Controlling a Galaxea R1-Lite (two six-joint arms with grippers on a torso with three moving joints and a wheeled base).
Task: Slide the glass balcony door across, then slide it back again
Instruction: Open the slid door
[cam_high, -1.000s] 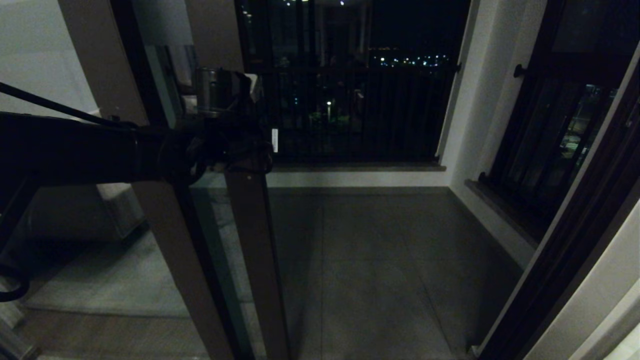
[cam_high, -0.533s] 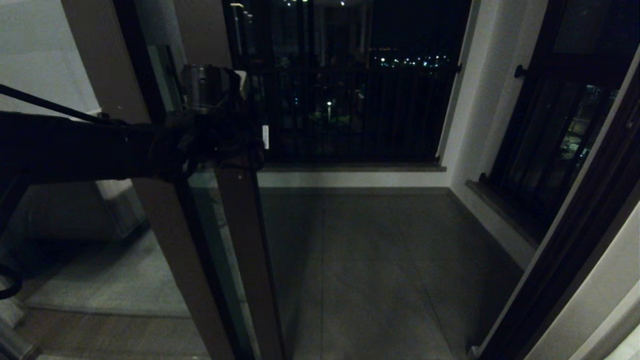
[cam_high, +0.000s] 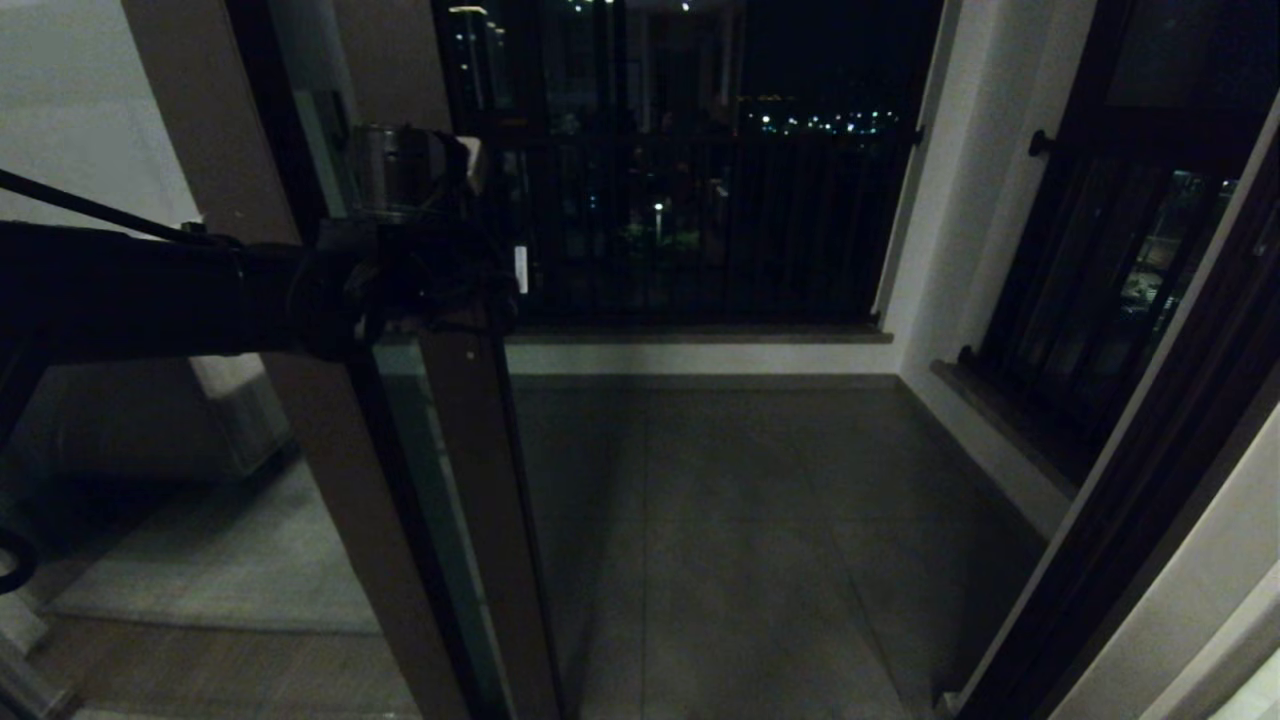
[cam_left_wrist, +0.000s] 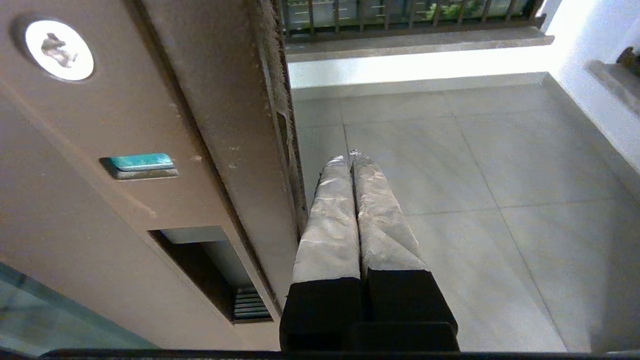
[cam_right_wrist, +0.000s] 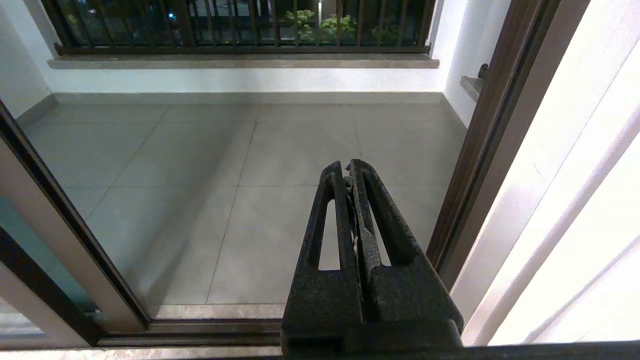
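The glass balcony door (cam_high: 470, 450) stands left of centre in the head view, its brown edge stile running down to the floor. My left gripper (cam_high: 475, 295) is at that stile's outer edge at about mid height. In the left wrist view the stile (cam_left_wrist: 100, 115) shows a silver screw (cam_left_wrist: 59, 49) and the recessed handle (cam_left_wrist: 210, 270). The left gripper (cam_left_wrist: 351, 156) is shut with nothing between its taped fingers (cam_left_wrist: 327, 220), which lie right against the stile's edge, outside the handle. My right gripper (cam_right_wrist: 346, 165) is shut and empty, hanging over the doorway threshold.
The doorway opens onto a grey tiled balcony floor (cam_high: 750, 520) with a dark railing (cam_high: 700, 220) at the far end. A barred window (cam_high: 1100, 270) and the dark door frame (cam_high: 1150, 480) stand on the right. A second brown-framed panel (cam_high: 330, 480) stands in front of the door. The floor track (cam_right_wrist: 200, 330) runs below.
The door's edge stile and my left arm have both moved to the left, and the opening has grown wider. The left gripper stays shut.
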